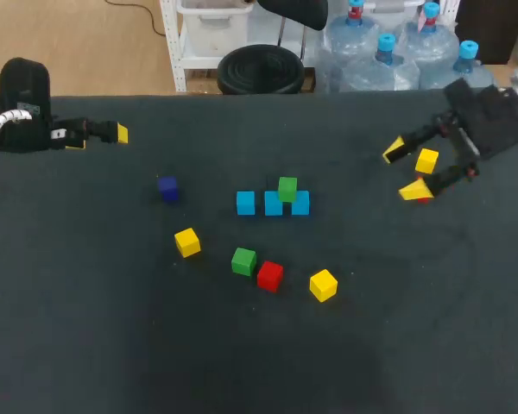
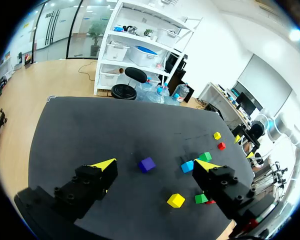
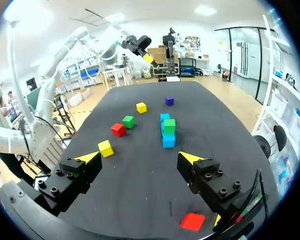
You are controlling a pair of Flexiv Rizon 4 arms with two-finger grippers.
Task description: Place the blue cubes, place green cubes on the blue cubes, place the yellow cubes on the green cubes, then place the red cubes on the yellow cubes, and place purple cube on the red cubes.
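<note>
Blue cubes [image 1: 273, 203] formed the base row in the middle of the counter [image 1: 86, 328], with one green cube [image 1: 287, 188] on top. The left gripper [image 1: 99, 138] and right gripper [image 1: 403, 171] hung at opposite edges, fingers spread wide, holding nothing.

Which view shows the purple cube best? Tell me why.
The left wrist view: the purple cube lies close ahead of the left pincer, unblocked, with its colour plain. The head view shows it small and dark, apart from the blue cubes. The right wrist view shows it tiny, far beyond them.
</note>
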